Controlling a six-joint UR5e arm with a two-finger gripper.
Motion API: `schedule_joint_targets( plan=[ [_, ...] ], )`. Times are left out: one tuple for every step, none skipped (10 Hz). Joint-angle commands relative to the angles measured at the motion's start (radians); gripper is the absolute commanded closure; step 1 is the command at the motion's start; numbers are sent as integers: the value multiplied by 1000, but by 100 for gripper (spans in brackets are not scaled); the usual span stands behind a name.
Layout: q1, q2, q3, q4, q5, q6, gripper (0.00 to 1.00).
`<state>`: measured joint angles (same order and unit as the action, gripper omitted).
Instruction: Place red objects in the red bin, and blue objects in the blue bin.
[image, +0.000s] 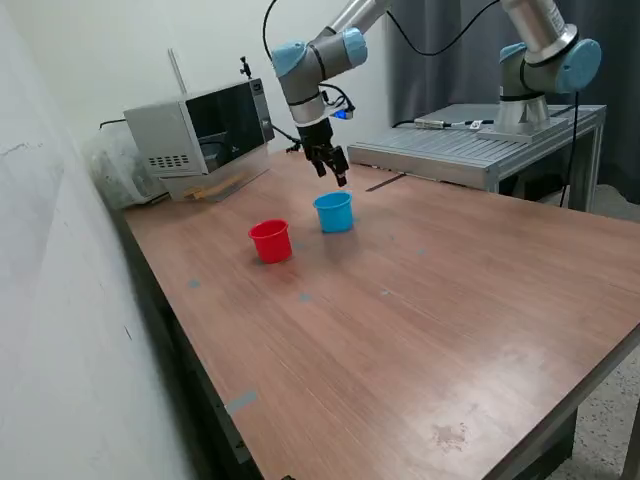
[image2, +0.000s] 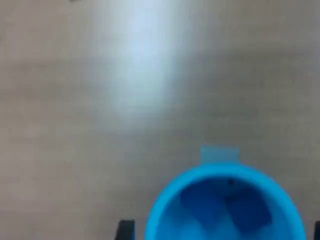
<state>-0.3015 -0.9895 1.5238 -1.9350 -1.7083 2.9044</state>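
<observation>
A small light blue cup (image: 334, 212) is seen standing upright on the wooden table (image: 430, 300), round and tapered, with its mouth open upward. Beside it, toward the exterior view's left and slightly nearer the camera, a red cup (image: 271, 241) of the same shape and size is set upright; the two are near but apart. In the wrist view the light blue cup (image2: 225, 205) is shown from above, blurred, and darker blue blocky shapes (image2: 225, 207) can be made out inside it; how many there are cannot be told. A pale blue patch (image2: 219, 154) is seen on the table surface just beyond the cup's rim. The inside of the red cup is not shown in either view, and no loose cubes can be made out on the table.

The lower part of the blue cup is cut off by the edge of the wrist picture, and only dark slivers of the fingers (image2: 125, 230) are visible there. The gripper (image: 335, 172) is held above the blue cup, just behind its rim and clear of it. Its fingers point downward, and nothing is seen between them; the jaws are wide open. A microwave (image: 200, 135) stands well behind the red cup.
</observation>
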Motion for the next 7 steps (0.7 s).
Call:
schedule_joint_targets(
  plan=[
    [21,-59,-7,145,-37,79,0],
    [50,-110,-7,166,-34,82,0],
    [76,-144,-5,262,-34,84,0],
    [100,-187,-1,334,-31,91,0],
    [119,-251,27,341,-25,102,0],
    [146,-320,48,346,-24,120,0],
    [165,-412,76,346,4,127,0]
  ],
)
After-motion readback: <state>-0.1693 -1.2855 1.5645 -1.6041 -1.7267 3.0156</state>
